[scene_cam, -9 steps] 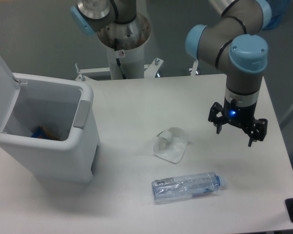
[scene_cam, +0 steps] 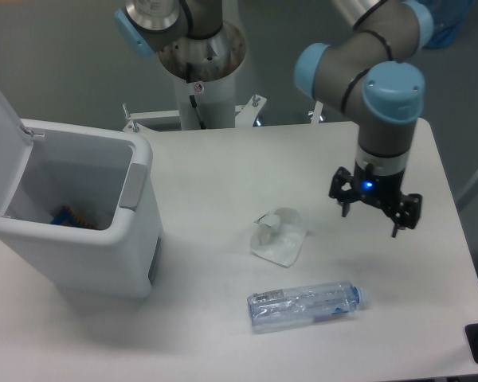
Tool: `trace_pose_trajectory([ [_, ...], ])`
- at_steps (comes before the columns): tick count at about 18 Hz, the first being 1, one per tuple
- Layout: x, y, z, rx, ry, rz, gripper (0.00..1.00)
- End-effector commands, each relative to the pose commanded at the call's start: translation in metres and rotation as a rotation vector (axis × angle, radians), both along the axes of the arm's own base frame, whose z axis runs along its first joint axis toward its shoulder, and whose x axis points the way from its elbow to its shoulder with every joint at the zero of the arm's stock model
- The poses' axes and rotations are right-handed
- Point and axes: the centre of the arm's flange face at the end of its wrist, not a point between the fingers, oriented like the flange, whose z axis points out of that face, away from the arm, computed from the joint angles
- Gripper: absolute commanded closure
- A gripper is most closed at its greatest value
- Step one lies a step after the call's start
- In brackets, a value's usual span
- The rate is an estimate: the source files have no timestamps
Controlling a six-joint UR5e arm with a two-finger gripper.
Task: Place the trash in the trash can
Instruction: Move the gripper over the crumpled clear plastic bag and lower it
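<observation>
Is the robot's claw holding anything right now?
No, nothing. The gripper hangs open above the table, empty. The crumpled wrapper and the plastic bottle both lie on the table, apart from it.

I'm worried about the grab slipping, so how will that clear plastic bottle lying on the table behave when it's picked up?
The clear plastic bottle lies on its side, so a nudge across it would probably roll it. It looks nearly empty, hence likely light, and its thin walls may dent under the fingers. Smooth plastic could slip.
</observation>
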Motion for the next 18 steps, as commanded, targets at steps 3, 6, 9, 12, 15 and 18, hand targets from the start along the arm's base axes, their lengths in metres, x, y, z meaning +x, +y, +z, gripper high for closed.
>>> trace_pose_trajectory([
  [3,0.023,-0.005,-0.012,-0.011,-0.032,-0.013,0.00],
  [6,0.041,0.008,-0.022,-0.023,-0.054,-0.044,0.00],
  [9,0.054,0.022,-0.044,-0.044,-0.089,-0.078,0.00],
  [12,0.057,0.036,-0.070,-0.067,-0.128,-0.090,0.00],
  [15,0.066,0.044,-0.077,-0.069,-0.151,-0.053,0.00],
  [18,0.083,0.053,-0.084,-0.086,-0.161,-0.079,0.00],
])
